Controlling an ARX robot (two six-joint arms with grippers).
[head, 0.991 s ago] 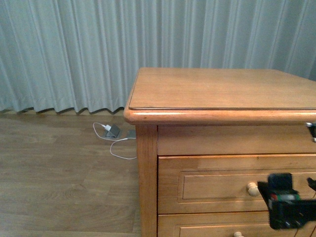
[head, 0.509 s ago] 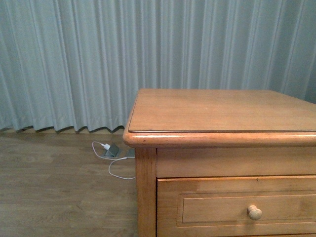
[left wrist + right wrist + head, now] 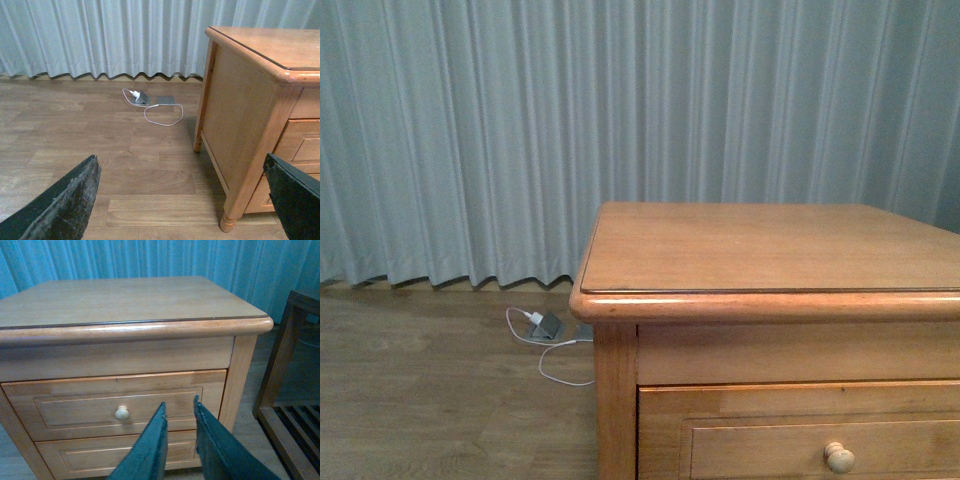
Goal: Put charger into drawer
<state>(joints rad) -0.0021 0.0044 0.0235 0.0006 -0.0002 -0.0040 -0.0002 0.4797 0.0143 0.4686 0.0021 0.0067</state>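
Observation:
The charger with the white cable is on the floor by the curtain. The drawer (image 3: 150,401) is the cabinet's topmost one; it is shut, with its pale round knob (image 3: 122,413) to one side of my right gripper (image 3: 179,403). That gripper is partly open, holds nothing, and hangs in front of the drawer front, apart from it. The drawer (image 3: 760,440) and its knob (image 3: 838,457) show at the bottom of the front view, where neither gripper appears. My left gripper (image 3: 182,160) is open and empty above the floor beside the cabinet's left side (image 3: 235,100).
The charger's white plug with a thin white cable and grey block (image 3: 545,323) lies on the wooden floor by the curtain, also in the left wrist view (image 3: 140,96). A like drawer (image 3: 110,455) sits beneath the top one. A dark wooden rack (image 3: 290,390) stands right of the cabinet.
The front view has risen: the cabinet now sits lower in the picture and the second drawer has dropped out. The right gripper seen at the bottom right one second ago has left that view.

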